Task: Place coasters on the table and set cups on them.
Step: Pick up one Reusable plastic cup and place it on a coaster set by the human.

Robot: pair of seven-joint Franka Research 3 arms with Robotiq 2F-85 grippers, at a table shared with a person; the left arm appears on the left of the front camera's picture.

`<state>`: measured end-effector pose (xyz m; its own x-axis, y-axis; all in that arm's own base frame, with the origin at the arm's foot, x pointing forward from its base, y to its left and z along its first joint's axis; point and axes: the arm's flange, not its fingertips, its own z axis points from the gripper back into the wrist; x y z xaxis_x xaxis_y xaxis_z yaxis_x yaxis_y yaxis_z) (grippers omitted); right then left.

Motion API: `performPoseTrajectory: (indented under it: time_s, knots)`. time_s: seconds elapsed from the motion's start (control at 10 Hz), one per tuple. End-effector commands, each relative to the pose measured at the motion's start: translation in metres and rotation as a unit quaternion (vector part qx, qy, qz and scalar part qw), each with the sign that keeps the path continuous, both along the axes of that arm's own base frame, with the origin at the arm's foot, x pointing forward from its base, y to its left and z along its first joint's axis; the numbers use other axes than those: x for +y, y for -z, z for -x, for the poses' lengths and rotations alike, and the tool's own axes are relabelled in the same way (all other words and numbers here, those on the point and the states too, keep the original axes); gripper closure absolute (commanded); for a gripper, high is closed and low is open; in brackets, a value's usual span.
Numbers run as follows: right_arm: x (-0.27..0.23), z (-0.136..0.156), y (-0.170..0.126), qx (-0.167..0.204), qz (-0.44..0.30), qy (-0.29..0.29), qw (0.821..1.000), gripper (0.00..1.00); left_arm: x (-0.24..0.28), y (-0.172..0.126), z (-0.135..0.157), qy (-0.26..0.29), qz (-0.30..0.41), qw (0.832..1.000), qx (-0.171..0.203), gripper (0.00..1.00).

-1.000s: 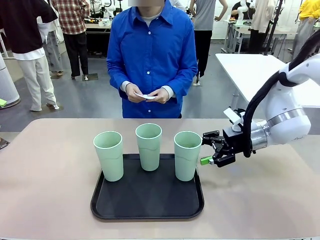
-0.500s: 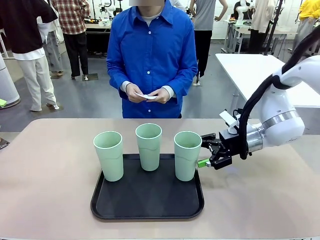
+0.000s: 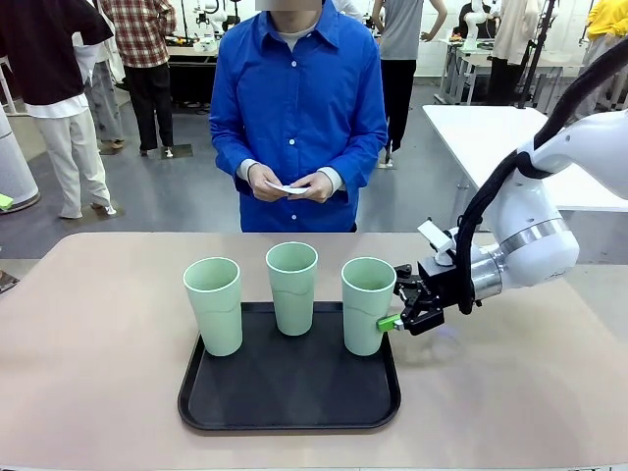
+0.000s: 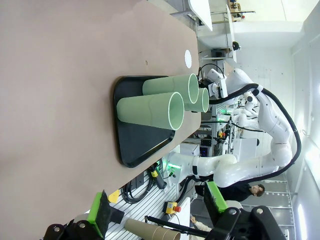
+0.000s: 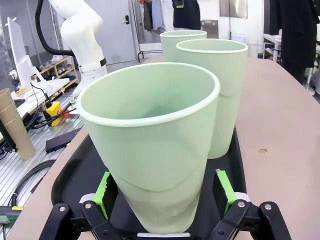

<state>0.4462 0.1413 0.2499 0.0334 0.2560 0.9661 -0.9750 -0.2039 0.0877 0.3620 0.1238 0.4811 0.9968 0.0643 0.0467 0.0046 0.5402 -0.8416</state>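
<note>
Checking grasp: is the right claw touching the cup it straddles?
Cannot tell. Right wrist view: the right claw has one pad clear of the cup; the other meets its outline.

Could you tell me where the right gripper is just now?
In the front view the right gripper sits at the right edge of the tray, open jaws either side of the rightmost cup.

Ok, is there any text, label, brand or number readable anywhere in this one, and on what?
None can be read.
The mint-green cups, black tray and beige table: plain, no print.
The white paper in the person's hands: too small to tell.
The yellow box with a red button off the table: too blurred to read.
</note>
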Motion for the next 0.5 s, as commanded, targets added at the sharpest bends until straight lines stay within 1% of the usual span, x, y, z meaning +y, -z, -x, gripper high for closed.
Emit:
performPoseTrajectory:
  time_s: [0.0, 0.2, 0.4]
  knots:
    - [0.0046, -0.0035, 0.0029, 0.001, 0.007, -0.018, 1.0, 0.0, 0.0007, -0.0019, 0.0019, -0.002, 0.003, 1.0, -0.004, 0.0]
    - [0.0099, -0.0038, 0.0047, 0.0, 0.01, -0.028, 1.0, 0.0, 0.0007, -0.0019, 0.0019, -0.002, 0.003, 1.0, -0.004, 0.0]
    - [0.0116, -0.006, 0.0058, -0.009, 0.002, -0.035, 0.999, 0.0, 0.0007, -0.0019, 0.0019, -0.002, 0.003, 1.0, -0.004, 0.0]
